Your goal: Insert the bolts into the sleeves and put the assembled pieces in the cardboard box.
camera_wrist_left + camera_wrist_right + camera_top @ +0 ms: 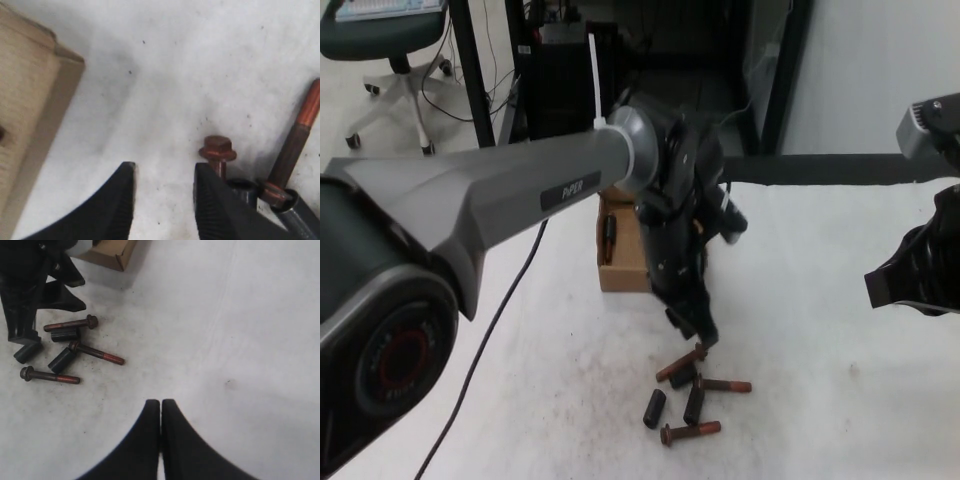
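Left hand (164, 172) hangs released beside a bolt (218, 149) (its wrist view bares the gap); right hand (160, 405) is clenched empty.

Bolts (690, 431), sleeves (654, 408) clustered on bench (820, 350), on near side of cardboard box (620, 272).

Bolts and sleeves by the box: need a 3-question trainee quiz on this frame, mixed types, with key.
1. True or false: the right pincer is open.
2. How many bolts lie loose on the bench? A) two B) three C) five
3. Fill in: the pincer down at the bolts belongs to the ___ arm.
Key: 1 false, it is shut. 2 B. 3 left; the left pincer stands open there.
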`<move>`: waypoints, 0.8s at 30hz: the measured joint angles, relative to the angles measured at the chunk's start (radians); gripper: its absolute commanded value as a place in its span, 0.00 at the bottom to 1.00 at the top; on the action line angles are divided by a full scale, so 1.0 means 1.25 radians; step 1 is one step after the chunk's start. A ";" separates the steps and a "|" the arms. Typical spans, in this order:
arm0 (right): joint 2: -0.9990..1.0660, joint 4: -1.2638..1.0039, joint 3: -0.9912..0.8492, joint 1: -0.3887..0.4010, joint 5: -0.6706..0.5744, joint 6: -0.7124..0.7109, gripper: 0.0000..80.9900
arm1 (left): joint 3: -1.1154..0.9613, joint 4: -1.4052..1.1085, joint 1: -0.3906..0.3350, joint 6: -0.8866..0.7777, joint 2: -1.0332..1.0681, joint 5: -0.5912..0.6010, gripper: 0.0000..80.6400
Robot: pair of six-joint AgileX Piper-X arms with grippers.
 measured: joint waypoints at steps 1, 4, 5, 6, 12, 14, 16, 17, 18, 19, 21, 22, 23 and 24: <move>0.000 0.000 0.000 0.000 0.000 0.000 0.01 | -0.008 0.000 0.000 -0.003 0.000 0.006 0.45; 0.000 0.000 0.000 0.000 0.000 0.000 0.01 | -0.018 0.000 0.000 -0.018 0.000 0.017 0.45; 0.000 0.000 0.000 0.000 0.000 0.000 0.01 | -0.018 0.004 0.000 -0.018 0.000 0.020 0.45; 0.000 0.000 0.000 0.000 0.000 0.000 0.01 | -0.018 0.008 0.000 -0.018 0.000 0.022 0.45; 0.000 0.000 0.000 0.000 0.000 0.000 0.01 | -0.018 0.037 -0.002 -0.018 0.000 0.049 0.45; 0.000 0.000 0.000 0.000 0.000 0.000 0.01 | -0.018 0.047 -0.003 -0.018 0.000 0.050 0.45; 0.000 0.000 0.000 0.000 0.000 0.000 0.01 | -0.017 0.052 -0.009 -0.018 0.000 0.050 0.45; 0.000 0.000 0.000 0.000 0.000 0.000 0.01 | -0.015 0.053 -0.013 -0.018 0.000 0.050 0.45; 0.000 0.000 0.000 0.000 0.000 0.000 0.01 | -0.012 0.053 -0.017 -0.018 0.000 0.050 0.45; 0.000 0.000 0.000 0.000 0.000 0.000 0.01 | -0.007 0.053 -0.020 -0.018 0.000 0.052 0.45; 0.000 0.000 0.000 0.000 0.000 0.000 0.01 | 0.005 0.053 -0.025 -0.018 0.000 0.053 0.45; 0.000 0.000 0.000 0.000 0.000 0.000 0.01 | 0.007 0.053 -0.025 -0.018 0.000 0.053 0.45; 0.000 0.000 0.000 0.000 0.000 0.000 0.01 | 0.014 0.053 -0.026 -0.016 0.000 0.053 0.45; 0.000 0.000 0.000 0.000 0.000 0.000 0.01 | 0.016 0.053 -0.026 -0.016 0.000 0.053 0.45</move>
